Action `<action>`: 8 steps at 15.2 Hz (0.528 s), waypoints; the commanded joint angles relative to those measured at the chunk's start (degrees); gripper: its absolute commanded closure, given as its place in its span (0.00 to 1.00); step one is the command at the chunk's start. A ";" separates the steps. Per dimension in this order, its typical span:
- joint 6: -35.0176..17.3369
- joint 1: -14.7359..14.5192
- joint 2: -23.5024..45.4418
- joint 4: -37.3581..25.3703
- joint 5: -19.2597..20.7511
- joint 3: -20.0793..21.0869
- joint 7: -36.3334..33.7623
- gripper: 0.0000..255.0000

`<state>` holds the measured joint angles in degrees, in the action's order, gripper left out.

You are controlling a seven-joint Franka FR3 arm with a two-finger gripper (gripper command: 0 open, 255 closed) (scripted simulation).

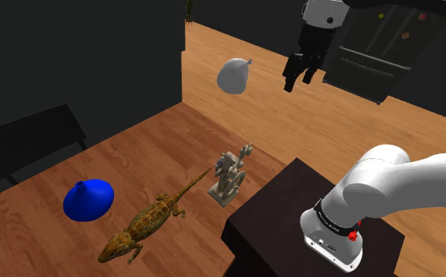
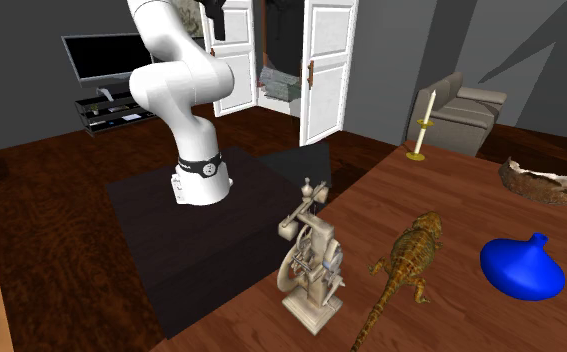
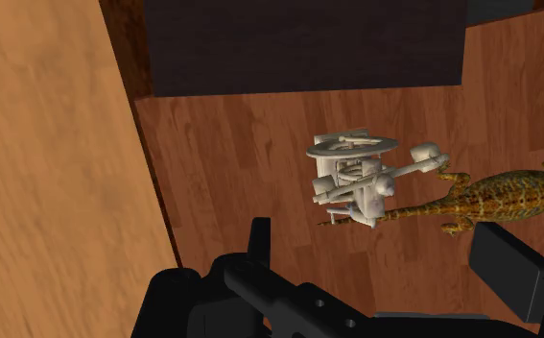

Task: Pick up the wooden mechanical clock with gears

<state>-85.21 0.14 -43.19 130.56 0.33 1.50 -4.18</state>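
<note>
Clock (image 1: 230, 177): a pale, cream-grey frame of gears. It stands upright on the wooden table (image 1: 174, 142), close to the edge that faces the dark stand (image 1: 288, 208).
Gripper (image 1: 298, 81): it hangs high over the scene, well apart from the clock. From the wrist you look down on the clock's top plate.
Jaws: spread wide, with nothing between them.
Step in hand: by my reading this is the approach, and the grasp is not yet begun.
Line-up: in the wrist view the clock lies ahead of the fingers (image 3: 258, 245), roughly on the line between them. Get it squarely centred before you commit to the descent.
Where to clasp: aim for the narrow middle of the frame under the top plate. Avoid the arm with the knob that sticks out to one side, which would likely slip or twist.
Descent: come down straight and slowly. The clock looks tall on a small base, so a finger brushing it could tip it over.
Neighbour: the lizard (image 1: 146, 224) lies just beside the clock, with its tail tip reaching the base. You cannot tell whether they touch, so keep the finger on that side above the tail.
Closing: close only once both fingers flank the frame evenly.
Other things: the blue vessel (image 1: 89, 199) is well apart and should not trouble you.
</note>
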 commanded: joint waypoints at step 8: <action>-13.44 -1.22 4.24 9.61 -0.97 2.19 -1.16 0.00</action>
<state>-96.13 -1.01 -40.15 138.92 -0.66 3.53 -5.37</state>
